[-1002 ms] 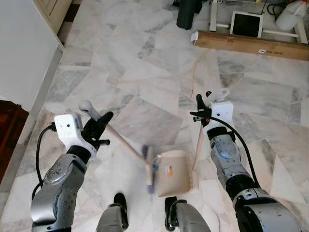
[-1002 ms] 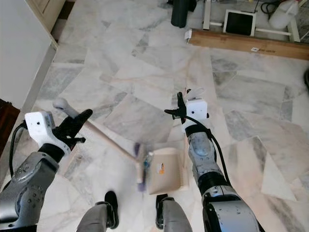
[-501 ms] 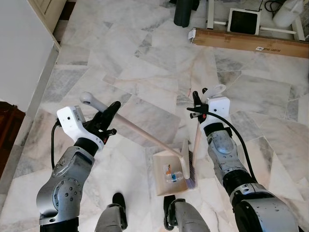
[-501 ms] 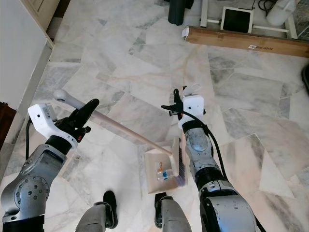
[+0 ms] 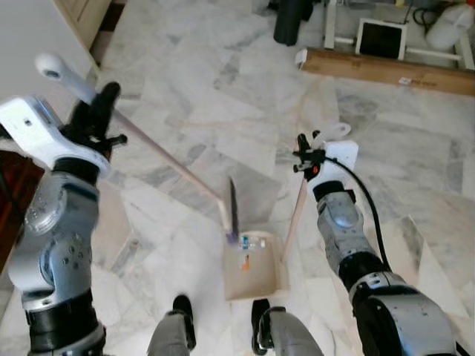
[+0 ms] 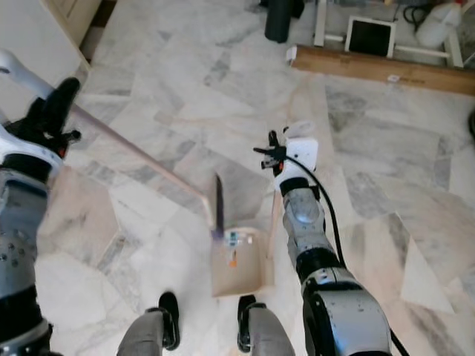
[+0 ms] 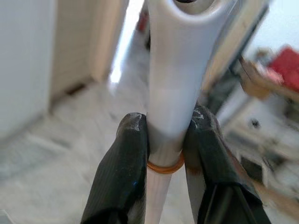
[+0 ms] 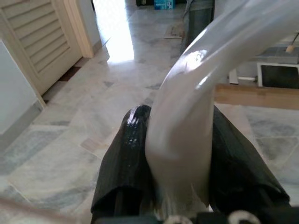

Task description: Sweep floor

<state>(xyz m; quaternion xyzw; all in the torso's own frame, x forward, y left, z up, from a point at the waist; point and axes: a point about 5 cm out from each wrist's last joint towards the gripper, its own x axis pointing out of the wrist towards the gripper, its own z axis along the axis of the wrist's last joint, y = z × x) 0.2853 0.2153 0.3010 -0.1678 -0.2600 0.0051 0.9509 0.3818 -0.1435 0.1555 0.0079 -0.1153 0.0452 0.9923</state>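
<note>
broom handle (image 7: pixel 166 116) sits clamped between my left gripper's (image 5: pixel 95 119) 2 black fingers (image 7: pixel 126 158), closed tight on its pale grip at the upper left of the head view. my right gripper (image 5: pixel 304 158) is closed the same way on the curved grey top of the dustpan handle (image 8: pixel 187 112), mid-frame right of centre. from my left the long shaft slopes down to the broom head (image 5: pixel 233 211), lifted and turned edge-on just above the dustpan (image 5: pixel 256 271), which lies on the marble floor (image 5: pixel 185 67) at bottom centre, by my feet, with a small bit of litter (image 5: pixel 249 243) near its far end. i judge this the end of a sweep stroke; next i need to bring the bristles back down beyond any remaining debris. half a second ago my left arm was lower and the head lay across the pan.
</note>
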